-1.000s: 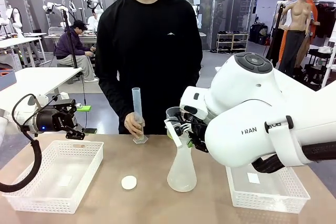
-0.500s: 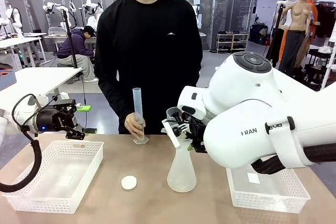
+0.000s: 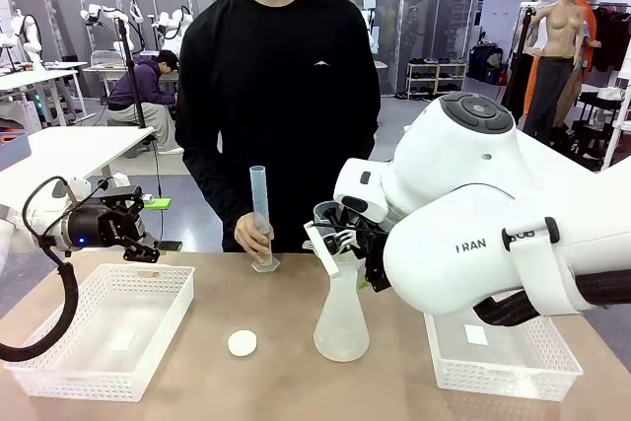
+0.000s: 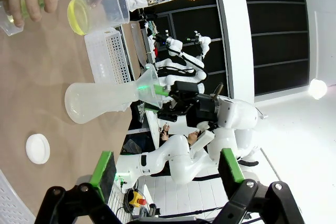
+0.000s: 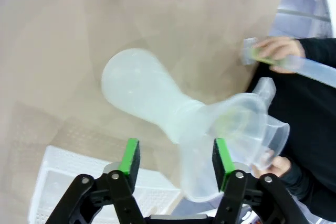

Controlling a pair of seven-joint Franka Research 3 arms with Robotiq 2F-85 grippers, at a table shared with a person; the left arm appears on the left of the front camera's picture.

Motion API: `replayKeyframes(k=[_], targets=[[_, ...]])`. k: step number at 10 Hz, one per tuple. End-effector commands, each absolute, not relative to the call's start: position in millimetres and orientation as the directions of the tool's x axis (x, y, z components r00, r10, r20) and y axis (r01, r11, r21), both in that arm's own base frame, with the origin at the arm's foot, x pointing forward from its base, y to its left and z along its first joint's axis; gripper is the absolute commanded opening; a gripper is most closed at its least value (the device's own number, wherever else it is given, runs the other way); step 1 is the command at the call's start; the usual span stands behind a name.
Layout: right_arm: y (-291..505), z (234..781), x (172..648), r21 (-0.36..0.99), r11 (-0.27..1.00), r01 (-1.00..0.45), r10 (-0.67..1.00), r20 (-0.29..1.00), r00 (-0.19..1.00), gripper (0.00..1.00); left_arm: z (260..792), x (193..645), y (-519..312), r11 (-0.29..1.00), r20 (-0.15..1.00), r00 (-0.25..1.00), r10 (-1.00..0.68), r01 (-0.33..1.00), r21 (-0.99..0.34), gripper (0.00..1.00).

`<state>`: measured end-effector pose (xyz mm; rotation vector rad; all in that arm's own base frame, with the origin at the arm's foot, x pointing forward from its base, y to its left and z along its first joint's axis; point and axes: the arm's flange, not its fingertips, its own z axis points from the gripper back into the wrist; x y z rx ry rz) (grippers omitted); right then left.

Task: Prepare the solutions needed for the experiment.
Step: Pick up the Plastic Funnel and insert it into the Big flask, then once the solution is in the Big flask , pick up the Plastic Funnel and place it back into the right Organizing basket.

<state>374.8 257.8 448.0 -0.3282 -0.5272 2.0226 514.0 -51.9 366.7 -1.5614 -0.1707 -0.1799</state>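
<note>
Glossy white rounded right arm, dark lettering, black cable, black left tool, green pads

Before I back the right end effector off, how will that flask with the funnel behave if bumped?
The flask likely resists tipping: its base is broad and flat. Being translucent plastic with little visible inside, it is probably light and may slide. The funnel rests in its neck and could fall out.

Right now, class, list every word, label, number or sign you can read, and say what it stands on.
"RAN": dark letters on the white right robot arm; the letter before them is unclear.
Small white mark on the person's black sweater: too small to read.
Tall translucent plastic measuring cylinder: any scale is too blurred to read.
</note>
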Motion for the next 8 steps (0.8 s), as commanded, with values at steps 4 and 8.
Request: replayKeyframes(k=[4, 8], targets=[[259.1, 455.1, 375.9, -0.549, -0.408, -0.730, 0.874, -0.004, -0.486, 1.00, 368.8, 514.3, -52.5, 0.005, 0.219, 0.976, -0.005, 0.219, -0.976, 1.00], [259.1, 455.1, 375.9, -0.549, -0.408, -0.730, 0.874, -0.004, -0.486, 1.00, 368.8, 514.3, -52.5, 0.005, 0.219, 0.976, -0.005, 0.219, -0.976, 1.00]])
